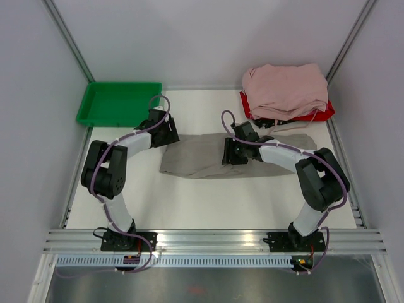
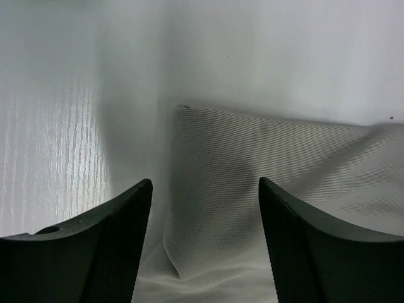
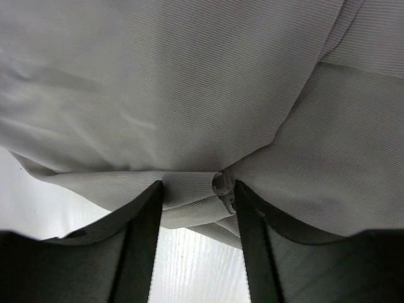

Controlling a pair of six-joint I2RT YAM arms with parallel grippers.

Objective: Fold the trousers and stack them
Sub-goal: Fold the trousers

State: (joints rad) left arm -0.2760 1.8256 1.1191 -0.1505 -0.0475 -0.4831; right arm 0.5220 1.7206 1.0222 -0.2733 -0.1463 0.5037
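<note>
The long grey-beige soft fabric trousers (image 1: 196, 158) are laid folded on the white surface (image 1: 208, 202), to the right of the green plastic tray (image 1: 85, 104) and nearer the arm bases. The left claw (image 1: 165, 134) is held just off the tray's near right corner, over the trousers' edge; its fingers (image 2: 120, 246) are spread apart, with nothing held. The right claw (image 1: 232, 153) is set farther right of the tray, on the trousers. A fold of cloth is seen between its fingers (image 3: 142, 246), but whether it is pinched cannot be told. A pile of pale pink garments (image 1: 284, 88) is stacked well to the tray's right.
</note>
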